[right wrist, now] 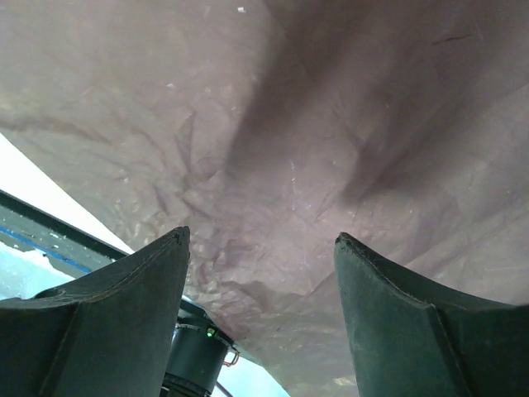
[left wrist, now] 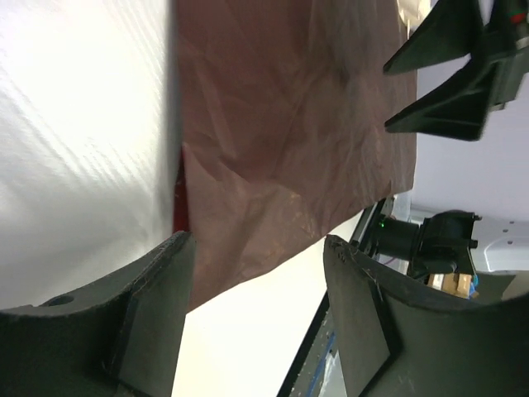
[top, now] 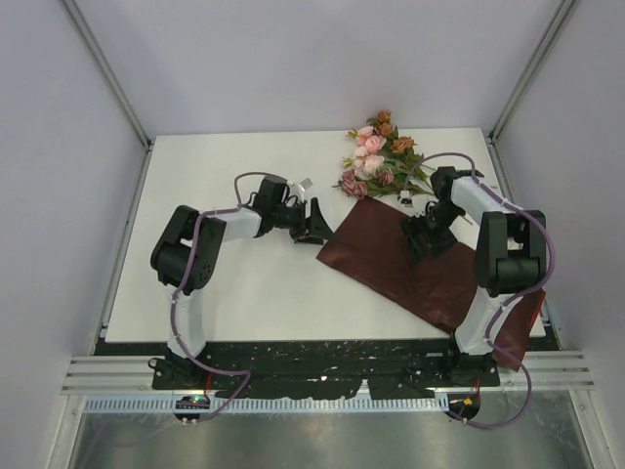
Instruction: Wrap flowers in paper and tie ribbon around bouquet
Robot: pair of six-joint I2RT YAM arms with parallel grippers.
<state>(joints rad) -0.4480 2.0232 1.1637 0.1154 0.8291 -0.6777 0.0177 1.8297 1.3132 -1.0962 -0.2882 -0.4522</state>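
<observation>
Zero steps done. Paper point(top: 430, 269) flat on table point(top: 244, 283), 3 o'clock of centre. Flowers point(top: 376, 156) unwrapped at 1 o'clock, by paper's far corner; whether touching, cannot tell. Ribbon not seen. Left hand point(top: 314, 223) at paper's 9 o'clock corner, jaws apart, empty. Right hand point(top: 422, 239) over paper, jaws apart, empty. Wrapping and tying both left.

Lab test cell, white table point(top: 254, 293), plain walls point(top: 312, 59), aluminium frame point(top: 107, 73)

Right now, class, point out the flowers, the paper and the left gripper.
flowers point(top: 374, 145): top view, a pink bloom.
paper point(top: 376, 260): top view, bare left half of the sheet.
left gripper point(left wrist: 256, 246): left wrist view, midway between its fingertips.
</observation>
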